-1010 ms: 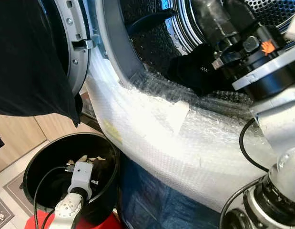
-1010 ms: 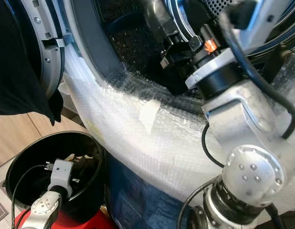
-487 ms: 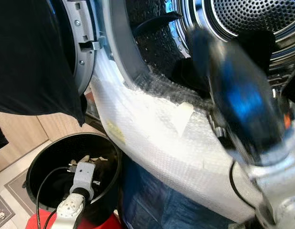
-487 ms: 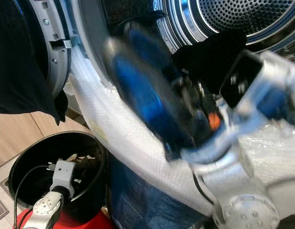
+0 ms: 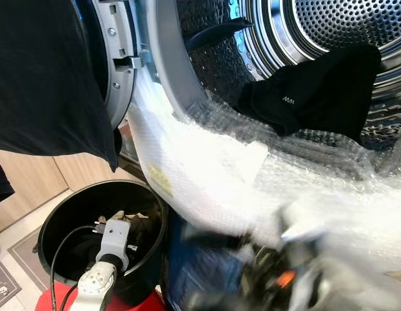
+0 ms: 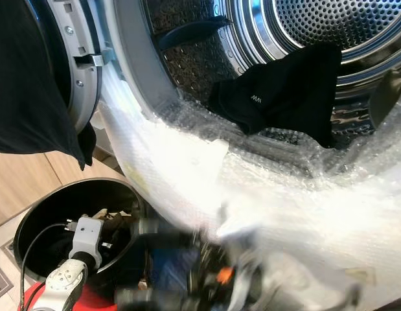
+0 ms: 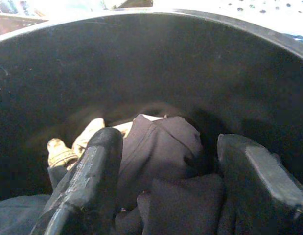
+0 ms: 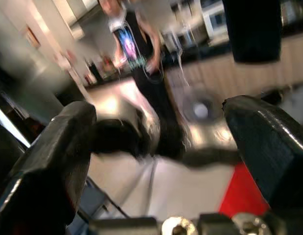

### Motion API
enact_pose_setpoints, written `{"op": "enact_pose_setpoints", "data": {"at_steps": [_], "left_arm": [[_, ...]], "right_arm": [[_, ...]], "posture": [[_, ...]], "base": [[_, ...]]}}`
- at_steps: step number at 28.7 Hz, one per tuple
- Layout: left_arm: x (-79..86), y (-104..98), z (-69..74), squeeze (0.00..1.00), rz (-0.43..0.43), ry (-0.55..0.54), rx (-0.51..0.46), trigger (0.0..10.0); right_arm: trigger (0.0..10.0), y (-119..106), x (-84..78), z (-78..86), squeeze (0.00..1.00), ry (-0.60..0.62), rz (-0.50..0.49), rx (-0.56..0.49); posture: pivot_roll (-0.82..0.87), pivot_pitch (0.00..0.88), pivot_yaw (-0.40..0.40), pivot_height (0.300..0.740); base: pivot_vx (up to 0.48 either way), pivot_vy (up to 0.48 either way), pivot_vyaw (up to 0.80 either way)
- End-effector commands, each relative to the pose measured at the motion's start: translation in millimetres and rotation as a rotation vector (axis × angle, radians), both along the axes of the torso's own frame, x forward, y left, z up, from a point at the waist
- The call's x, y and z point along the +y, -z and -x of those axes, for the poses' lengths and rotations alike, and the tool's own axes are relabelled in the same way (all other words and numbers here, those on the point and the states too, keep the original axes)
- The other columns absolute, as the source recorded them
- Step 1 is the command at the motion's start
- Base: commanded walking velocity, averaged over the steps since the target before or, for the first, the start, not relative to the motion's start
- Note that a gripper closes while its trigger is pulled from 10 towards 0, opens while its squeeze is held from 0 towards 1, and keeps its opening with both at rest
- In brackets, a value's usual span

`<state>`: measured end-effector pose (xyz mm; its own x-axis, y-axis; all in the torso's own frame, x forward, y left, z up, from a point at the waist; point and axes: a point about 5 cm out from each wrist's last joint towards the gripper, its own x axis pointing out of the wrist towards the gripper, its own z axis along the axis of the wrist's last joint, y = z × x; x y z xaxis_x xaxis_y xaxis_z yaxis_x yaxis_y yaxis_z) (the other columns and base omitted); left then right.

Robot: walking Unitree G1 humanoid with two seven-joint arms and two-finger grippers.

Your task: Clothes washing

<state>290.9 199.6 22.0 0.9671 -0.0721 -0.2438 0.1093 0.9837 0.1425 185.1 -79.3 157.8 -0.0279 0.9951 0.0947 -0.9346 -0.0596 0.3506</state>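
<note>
A black garment [image 5: 317, 91] with a small white logo lies on the lower lip of the washer's steel drum [image 5: 330, 19], partly inside it. At the lower left stands a black bucket [image 5: 57, 207] with dark clothes [image 7: 161, 147] and a pale piece in it. My left arm [image 5: 113, 240] reaches down into the bucket. In the left wrist view my left gripper [image 7: 166, 181] is open just above the dark clothes, holding nothing. My right arm [image 5: 278, 278] is a blur low in front of the washer. My right gripper [image 8: 158, 142] is open and empty.
Bubble wrap [image 5: 206, 168] covers the washer's front rim. The open door at the left is draped with a black cloth [image 5: 38, 78]. A blue fabric [image 5: 200, 265] sits below the rim and a red base [image 5: 142, 301] under the bucket. A person [image 8: 136, 49] stands in the room behind.
My right arm has come out of the drum and dropped low in front of the washer, leaving the black garment on the drum's lip. The left arm has stayed in the bucket.
</note>
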Motion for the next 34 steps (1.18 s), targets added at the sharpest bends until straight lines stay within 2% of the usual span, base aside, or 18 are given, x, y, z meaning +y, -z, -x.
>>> {"op": "enact_pose_setpoints", "data": {"at_steps": [1,2,5,7,8,9,11,12,13,14,15,24,25,29,31,34], "left_arm": [[-3.4,26.7,20.3,0.0,0.001,0.011,0.137,10.0],[-3.3,26.3,20.1,0.0,0.003,0.01,0.135,10.0],[-3.4,26.0,19.9,0.0,0.004,0.012,0.133,10.0],[-3.3,25.7,19.5,0.0,0.001,0.014,0.133,10.0],[-3.3,25.7,19.5,0.0,0.001,0.014,0.133,10.0],[-3.3,25.6,19.5,0.0,0.001,0.013,0.133,10.0],[-2.9,25.4,19.5,0.0,0.003,0.011,0.131,10.0],[-1.7,24.7,19.2,0.0,0.002,0.007,0.127,10.0],[-1.7,24.7,19.2,0.0,0.002,0.007,0.127,10.0],[-1.1,24.5,19.1,0.0,0.001,0.004,0.125,10.0],[-0.7,24.2,19.1,0.0,0.001,0.001,0.123,10.0],[-0.8,23.6,19.7,0.0,0.005,-0.004,0.113,10.0],[-0.2,23.4,19.7,0.0,0.007,-0.008,0.111,10.0],[0.4,22.7,19.1,0.0,0.007,-0.01,0.109,10.0],[2.1,21.6,18.7,0.0,0.007,-0.016,0.104,10.0],[2.5,22.2,19.4,0.0,0.006,-0.018,0.106,10.0]], "right_arm": [[10.0,26.6,3.7,-14.5,0.0,0.079,0.183,-0.09],[10.0,36.4,3.4,-18.0,0.0,0.084,0.217,-0.077],[10.0,41.1,3.2,-23.3,0.0,0.115,0.225,-0.106],[10.0,60.6,3.2,-36.4,0.0,0.176,0.3,-0.115],[10.0,60.6,3.2,-36.4,0.0,0.176,0.3,-0.115],[10.0,80.3,2.5,-38.8,0.0,0.187,0.354,-0.099],[10.0,96.1,1.8,-34.7,0.0,0.164,0.394,-0.071],[10.0,121.3,0.0,-31.2,0.0,0.164,0.468,-0.042],[10.0,121.3,0.0,-31.2,0.0,0.164,0.468,-0.042],[10.0,129.4,-0.7,-32.1,0.0,0.188,0.514,-0.065],[10.0,142.8,-3.5,-41.8,0.0,0.307,0.604,-0.089],[10.0,183.7,-13.3,-49.6,0.0,0.485,0.797,-0.067],[10.0,189.6,-10.9,-47.1,0.0,0.509,0.808,-0.061],[10.0,197.5,-7.8,-37.1,0.0,0.461,0.801,-0.032],[10.0,205.9,-13.6,-30.5,0.0,0.444,0.86,-0.054],[10.0,211.2,-19.7,-29.5,0.0,0.513,0.887,0.004]], "posture": [[-0.01,0.065,-0.034,0.74],[0.0,0.076,-0.03,0.74],[0.0,0.077,-0.029,0.74],[-0.01,0.084,-0.026,0.74],[-0.01,0.084,-0.026,0.74],[0.0,0.086,-0.026,0.74],[0.0,0.086,-0.026,0.74],[0.01,0.085,-0.029,0.74],[0.01,0.085,-0.029,0.74],[0.01,0.085,-0.029,0.74],[0.01,0.087,-0.03,0.74],[0.01,0.085,-0.032,0.74],[0.01,0.085,-0.032,0.74],[0.02,0.083,-0.033,0.74],[0.03,0.082,-0.036,0.74],[0.03,0.082,-0.036,0.74]], "base": [[0.0,0.0,0.0],[0.0,0.0,0.0],[0.0,0.0,0.0],[0.0,0.0,0.0],[0.0,0.0,0.0],[0.0,0.0,0.0],[0.0,0.0,0.0],[0.0,0.0,0.0],[0.0,0.0,0.0],[0.0,0.0,0.0],[0.0,0.0,0.0],[0.0,0.0,0.0],[0.0,0.0,0.0],[0.0,0.0,0.0],[0.0,0.0,0.0],[0.0,0.0,0.0]]}}
